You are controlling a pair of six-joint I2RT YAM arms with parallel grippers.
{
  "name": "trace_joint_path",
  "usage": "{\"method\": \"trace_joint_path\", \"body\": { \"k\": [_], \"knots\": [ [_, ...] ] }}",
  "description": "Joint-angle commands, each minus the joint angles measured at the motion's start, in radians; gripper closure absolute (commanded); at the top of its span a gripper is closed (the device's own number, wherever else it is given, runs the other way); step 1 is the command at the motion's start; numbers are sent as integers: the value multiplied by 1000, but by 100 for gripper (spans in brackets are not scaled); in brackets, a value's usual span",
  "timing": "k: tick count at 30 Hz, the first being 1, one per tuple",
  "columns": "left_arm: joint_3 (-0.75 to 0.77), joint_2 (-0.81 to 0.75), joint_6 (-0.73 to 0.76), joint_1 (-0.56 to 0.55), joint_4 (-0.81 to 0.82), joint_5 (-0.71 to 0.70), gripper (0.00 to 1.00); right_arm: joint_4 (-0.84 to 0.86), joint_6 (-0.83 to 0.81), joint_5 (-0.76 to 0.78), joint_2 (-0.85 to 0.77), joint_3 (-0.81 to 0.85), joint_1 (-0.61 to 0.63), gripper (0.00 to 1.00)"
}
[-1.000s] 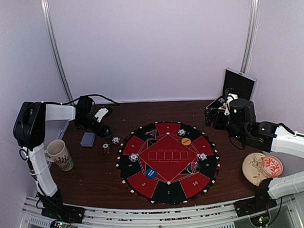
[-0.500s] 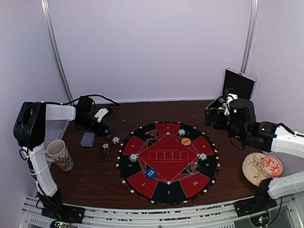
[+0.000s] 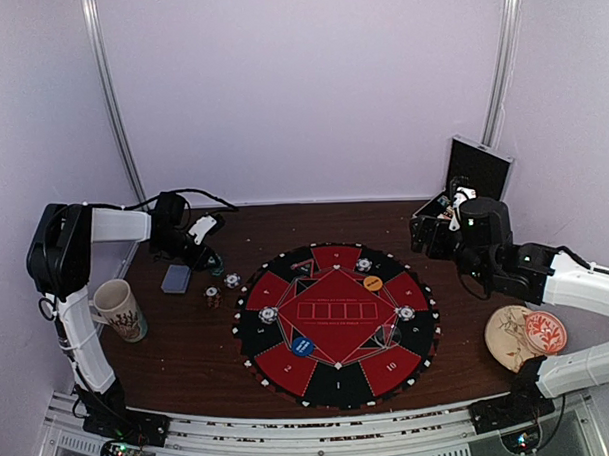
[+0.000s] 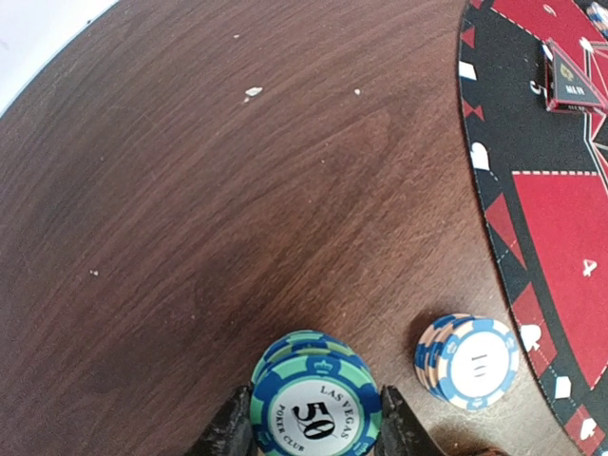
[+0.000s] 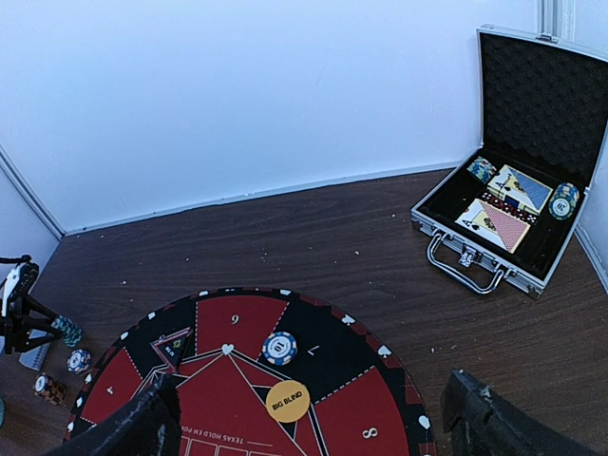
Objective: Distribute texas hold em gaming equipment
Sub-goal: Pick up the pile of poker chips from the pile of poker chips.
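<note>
In the left wrist view my left gripper [image 4: 315, 432] is shut on the top teal "50" chip [image 4: 318, 404] of a short teal stack on the wooden table. A white-and-blue "10" chip stack [image 4: 467, 361] stands just to its right, near the edge of the round red-and-black mat [image 4: 556, 228]. In the top view the left gripper [image 3: 211, 257] is left of the mat [image 3: 335, 322], beside the grey-blue card deck [image 3: 175, 280]. My right gripper [image 5: 313, 427] hangs open over the mat's far side, above a "10" chip [image 5: 279, 348] and the orange Big Blind button [image 5: 288, 401].
A blue button [image 3: 303, 345] and single chips [image 3: 269, 314] [image 3: 406, 313] lie on the mat. A patterned mug [image 3: 119, 308] stands at the left. The open silver-edged case [image 5: 513, 204] holds cards and chips at the back right. A plate [image 3: 523, 335] sits at the right.
My left gripper's jaws have closed onto the top teal chip. Neither arm has shifted noticeably, and the right gripper stays open.
</note>
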Motion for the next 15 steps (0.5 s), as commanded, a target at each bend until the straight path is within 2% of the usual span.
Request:
{"method": "trace_joint_path", "body": {
  "k": [1,9,15],
  "knots": [
    [22,5,1,7,35,5,66,14,-5,-2,-11,6,6,3],
    [-2,-43,-6,7,57,7,71,14,-6,-3,-7,6,6,4],
    [-25,-106,8,7,64,26,72,15,-6,-3,-6,6,6,3]
  ]
}}
